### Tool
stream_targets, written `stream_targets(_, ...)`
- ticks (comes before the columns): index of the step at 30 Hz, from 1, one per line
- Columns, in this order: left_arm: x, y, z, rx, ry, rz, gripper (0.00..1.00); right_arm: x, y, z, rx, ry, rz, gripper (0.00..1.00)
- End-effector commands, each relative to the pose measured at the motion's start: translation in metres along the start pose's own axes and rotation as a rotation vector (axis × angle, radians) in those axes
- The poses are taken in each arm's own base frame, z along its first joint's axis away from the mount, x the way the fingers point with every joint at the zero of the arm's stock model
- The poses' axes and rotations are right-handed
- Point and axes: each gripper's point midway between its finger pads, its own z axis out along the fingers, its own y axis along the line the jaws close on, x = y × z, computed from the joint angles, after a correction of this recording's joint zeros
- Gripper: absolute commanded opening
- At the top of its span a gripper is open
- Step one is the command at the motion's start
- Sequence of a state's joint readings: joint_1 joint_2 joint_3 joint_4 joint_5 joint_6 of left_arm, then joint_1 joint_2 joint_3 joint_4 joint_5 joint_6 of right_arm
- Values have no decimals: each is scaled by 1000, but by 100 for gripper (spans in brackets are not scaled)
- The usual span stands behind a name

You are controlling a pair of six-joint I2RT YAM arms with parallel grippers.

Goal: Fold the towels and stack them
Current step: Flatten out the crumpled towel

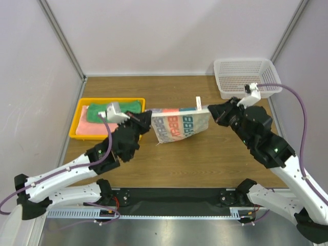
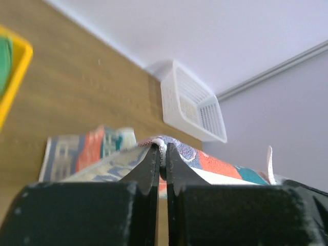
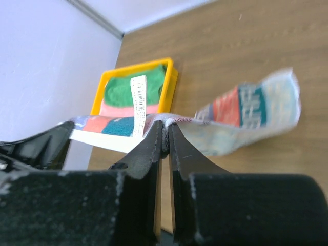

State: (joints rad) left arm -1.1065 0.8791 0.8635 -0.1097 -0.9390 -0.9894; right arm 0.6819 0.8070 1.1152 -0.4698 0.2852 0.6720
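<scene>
Holding the patterned towel stretched between both arms

The patterned towel [image 1: 179,125] hangs at the middle of the top view, above the counter [image 1: 205,159], strung by its top edge. The left jaws are pressed together on its upper left corner and the right jaws on its upper right corner. Each wrist view shows a thin fold of hem nipped between closed black tips. A white tag [image 1: 198,102] stands up from the hem near the right-hand pinch. Gripping the two top corners and holding them apart keeps the cloth flat and square, which I judge is the set-up for laying it down and folding it over. Whether the bottom edge touches the counter, I cannot tell.

The other two towels lie in the yellow tray [image 1: 77,134] at the left of the top view, just beside the left wrist. The green towel [image 1: 97,110] sits toward the tray's far side and the pink towel [image 1: 92,128] toward its near side, both looking folded and flat. They seem to be the start of the stack, so the patterned towel probably belongs there.

The white basket [image 1: 246,77] sits in the upper right corner, behind the right arm, and no cloth shows in it.
</scene>
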Motion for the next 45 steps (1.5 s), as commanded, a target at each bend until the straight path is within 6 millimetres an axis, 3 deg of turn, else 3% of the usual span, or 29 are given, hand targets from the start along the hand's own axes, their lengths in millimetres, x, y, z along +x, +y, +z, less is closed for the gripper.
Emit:
stream_targets(1, -49, -21, 20, 3, -109, 279, 0, -70, -4, -3, 109, -224, -110, 0)
stream_targets(4, -69, -57, 28, 76, -126, 344, 0, -91, 13, 5, 88, -263, -128, 0)
stream_targets(5, -64, -62, 38, 91, -107, 379, 0, -99, 19, 7, 71, -281, -132, 0)
stream_targets(6, -79, -77, 39, 110, -128, 387, 0, -106, 23, 13, 69, -295, -134, 0)
stream_targets(8, -87, -82, 51, 105, -142, 421, 0, -116, 31, 19, 46, -315, -137, 0)
stream_targets(9, -94, -95, 52, 145, -146, 415, 0, -131, 35, 17, 41, -346, -141, 0)
stream_targets(10, -100, -99, 54, 152, -155, 415, 0, -130, 37, 29, 34, -331, -153, 0)
stream_targets(18, -148, -128, 85, 187, -232, 429, 0, -177, 59, 58, -37, -395, -213, 0)
stream_targets(19, -148, -133, 89, 207, -225, 431, 0, -188, 63, 57, -42, -420, -224, 0)
stream_targets(24, -175, -158, 105, 242, -272, 433, 0, -207, 66, 81, -70, -434, -248, 0)
stream_targets(26, -174, -161, 119, 243, -270, 458, 0, -224, 67, 81, -76, -476, -254, 0)
stream_targets(27, -183, -168, 119, 255, -290, 449, 0, -224, 65, 91, -75, -466, -258, 0)
stream_targets(29, -181, -167, 138, 262, -280, 456, 0, -231, 64, 99, -84, -470, -264, 0)
stream_targets(31, -194, -170, 150, 269, -305, 454, 0, -238, 62, 111, -101, -472, -274, 0)
stream_targets(32, -185, -164, 168, 255, -285, 467, 0, -239, 61, 117, -107, -469, -277, 0)
stream_targets(34, -197, -170, 176, 282, -303, 469, 0, -244, 53, 132, -101, -465, -282, 0)
stream_targets(37, -196, -174, 197, 312, -292, 502, 0, -241, 45, 153, -126, -427, -293, 0)
stream_targets(40, -194, -180, 208, 353, -296, 565, 0, -239, 35, 167, -136, -407, -299, 0)
stream_targets(45, -178, -170, 215, 366, -262, 612, 0, -235, 33, 171, -161, -391, -309, 0)
